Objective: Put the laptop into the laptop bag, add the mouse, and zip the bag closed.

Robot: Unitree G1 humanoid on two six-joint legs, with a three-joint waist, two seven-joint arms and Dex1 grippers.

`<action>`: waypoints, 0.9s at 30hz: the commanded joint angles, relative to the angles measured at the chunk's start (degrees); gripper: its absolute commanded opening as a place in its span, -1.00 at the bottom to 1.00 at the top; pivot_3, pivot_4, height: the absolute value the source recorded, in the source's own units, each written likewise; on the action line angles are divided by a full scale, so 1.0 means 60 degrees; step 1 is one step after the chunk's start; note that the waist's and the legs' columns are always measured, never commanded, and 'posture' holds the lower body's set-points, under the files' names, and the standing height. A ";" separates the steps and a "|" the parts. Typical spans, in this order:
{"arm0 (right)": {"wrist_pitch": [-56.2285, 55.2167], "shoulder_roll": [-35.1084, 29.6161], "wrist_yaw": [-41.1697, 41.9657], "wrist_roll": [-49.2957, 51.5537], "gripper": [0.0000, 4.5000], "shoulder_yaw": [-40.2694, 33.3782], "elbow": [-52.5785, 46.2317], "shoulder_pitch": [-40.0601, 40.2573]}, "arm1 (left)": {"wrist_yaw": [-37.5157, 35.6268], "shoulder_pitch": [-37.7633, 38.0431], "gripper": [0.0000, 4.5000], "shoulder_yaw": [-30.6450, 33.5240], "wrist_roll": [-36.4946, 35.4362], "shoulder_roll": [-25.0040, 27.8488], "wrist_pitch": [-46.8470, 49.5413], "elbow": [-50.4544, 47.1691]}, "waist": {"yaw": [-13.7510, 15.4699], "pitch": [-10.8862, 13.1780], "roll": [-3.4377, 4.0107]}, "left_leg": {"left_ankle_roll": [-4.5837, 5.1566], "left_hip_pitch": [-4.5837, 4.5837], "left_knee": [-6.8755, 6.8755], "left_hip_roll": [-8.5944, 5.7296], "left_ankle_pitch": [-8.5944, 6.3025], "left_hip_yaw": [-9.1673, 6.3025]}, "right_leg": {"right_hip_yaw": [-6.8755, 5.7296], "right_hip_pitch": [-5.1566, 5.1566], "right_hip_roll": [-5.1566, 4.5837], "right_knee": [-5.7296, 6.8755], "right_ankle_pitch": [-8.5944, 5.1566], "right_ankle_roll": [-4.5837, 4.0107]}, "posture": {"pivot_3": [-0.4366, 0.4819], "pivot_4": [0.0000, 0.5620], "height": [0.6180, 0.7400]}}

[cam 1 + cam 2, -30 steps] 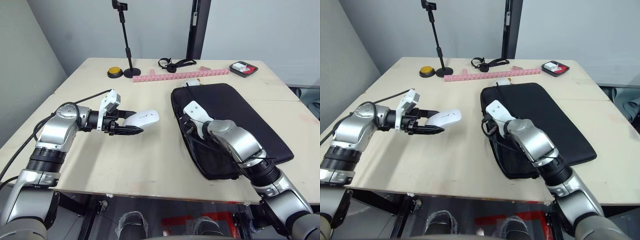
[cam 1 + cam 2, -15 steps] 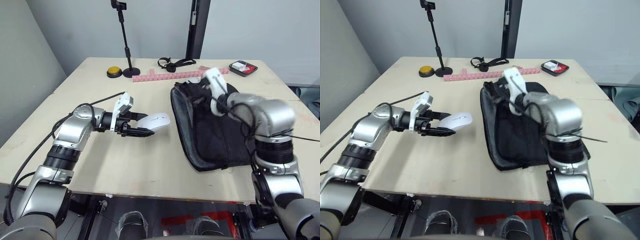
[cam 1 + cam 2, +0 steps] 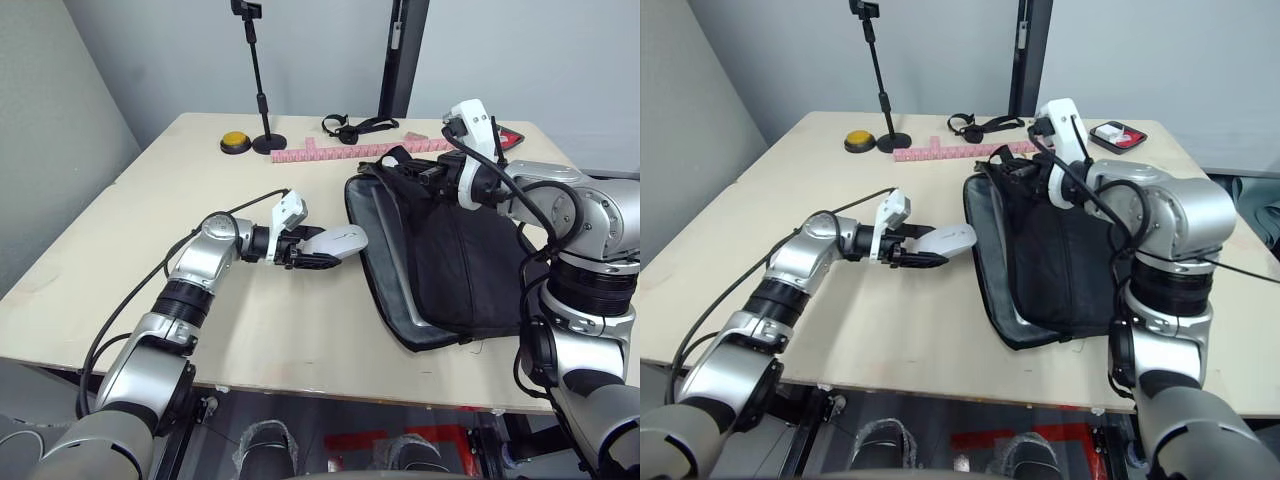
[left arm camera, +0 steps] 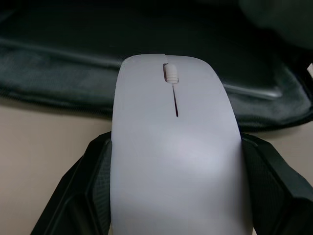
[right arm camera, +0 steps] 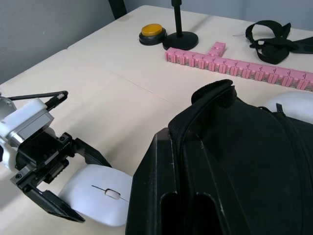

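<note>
The mouse (image 3: 338, 243) is held off the worktop (image 3: 150, 220) in the left gripper (image 3: 312, 252), its black fingers (image 4: 93, 171) clamped on either flank, its nose and scroll wheel pointing straight at the open mouth of the laptop bag (image 3: 450, 260). The bag sits toward the right side of the worktop, and its upper flap is lifted by the right gripper (image 3: 1025, 172), whose fingers are pinched on the fabric near a strap handle, so the side facing the mouse gapes. Inside the gap a thin grey edge shows, which looks like the laptop (image 3: 395, 262) already in place, though little of it can be seen. The mouse's long axis runs across the worktop toward that opening, and it hangs just beside the bag's near rim, so I'd judge the left arm need only push on along the same line and let go inside. Along the worktop's far edge lie a yellow button (image 3: 234, 143), a stand (image 3: 262, 85) and a row of pink blocks (image 3: 345, 151).
</note>
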 commanded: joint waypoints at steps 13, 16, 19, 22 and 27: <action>-0.0017 -0.0854 0.0332 0.1686 -0.99 -0.0893 -0.0482 -0.0845 | 0.1838 -0.2232 0.27 0.0095 0.1365 -0.2492 -0.3012 0.4692 | 0.0196 0.0001 -0.0003 | 0.0012 -0.0010 0.0003 -0.0014 0.0002 -0.0006 | -0.0002 0.0008 -0.0011 -0.0013 0.0006 0.0008 | -0.05 -0.47 0.88; 0.0068 -0.0921 0.0228 0.1833 -0.99 -0.0840 -0.0582 -0.0824 | 0.1913 -0.2574 0.27 0.0175 0.1449 -0.3048 -0.3444 0.5237 | 0.0243 0.0001 -0.0003 | 0.0013 -0.0006 0.0005 -0.0015 0.0003 -0.0006 | 0.0000 0.0011 -0.0012 -0.0009 0.0006 0.0008 | -0.05 -0.47 0.88; 0.0134 -0.0912 0.0103 0.1937 -0.99 -0.0845 -0.0637 -0.0798 | 0.1919 -0.2846 0.27 0.0277 0.1440 -0.3433 -0.3671 0.5634 | 0.0262 0.0002 -0.0005 | 0.0017 -0.0011 0.0010 -0.0019 0.0002 -0.0006 | 0.0000 0.0011 -0.0017 -0.0010 0.0007 0.0008 | -0.05 -0.47 0.88; 0.0228 -0.0843 -0.0015 0.2016 -0.99 -0.0871 -0.0711 -0.0778 | 0.1941 -0.3011 0.27 0.0231 0.1541 -0.3700 -0.3870 0.5952 | 0.0236 0.0002 -0.0004 | 0.0019 -0.0009 0.0009 -0.0020 0.0002 -0.0005 | 0.0002 0.0010 -0.0017 -0.0009 0.0007 0.0008 | -0.05 -0.47 0.88; 0.0314 -0.0707 -0.0261 0.2182 -0.99 -0.0862 -0.0807 -0.0709 | 0.2350 -0.3305 0.27 0.0232 0.1889 -0.4118 -0.4236 0.6552 | 0.0245 0.0003 -0.0004 | 0.0020 -0.0007 0.0010 -0.0023 0.0002 -0.0005 | 0.0002 0.0014 -0.0020 -0.0008 0.0007 0.0008 | -0.05 -0.47 0.88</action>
